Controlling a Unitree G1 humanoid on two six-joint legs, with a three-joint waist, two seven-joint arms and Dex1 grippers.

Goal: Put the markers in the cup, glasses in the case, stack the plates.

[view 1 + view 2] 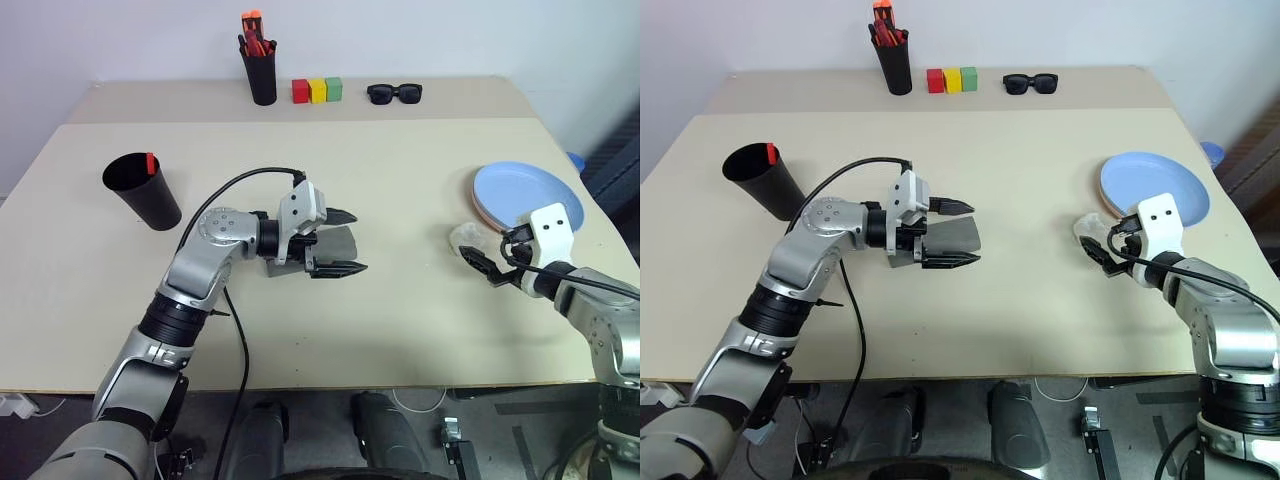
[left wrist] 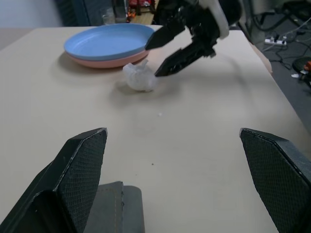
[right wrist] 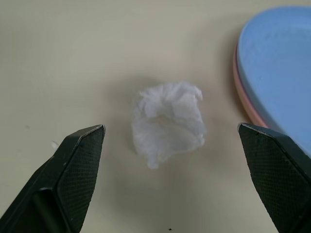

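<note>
Right end effector (image 1: 489, 258), jaws apart, hovers just near of a crumpled white tissue wad (image 3: 167, 121) beside stacked blue-on-pink plates (image 1: 528, 193); left end effector (image 1: 335, 242) gapes over the grey case (image 1: 345, 243).

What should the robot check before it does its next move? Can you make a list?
1. Plates stacked: ok, blue plate lies on pink plate.
2. Markers in cup: cannot tell; a red tip shows at its rim.
3. Case shut: ok, looks closed by left gripper.
4. Glasses inside: cannot tell.
5. Right gripper open: ok.
6. Crumpled tissue between its fingers: ok, untouched.
</note>
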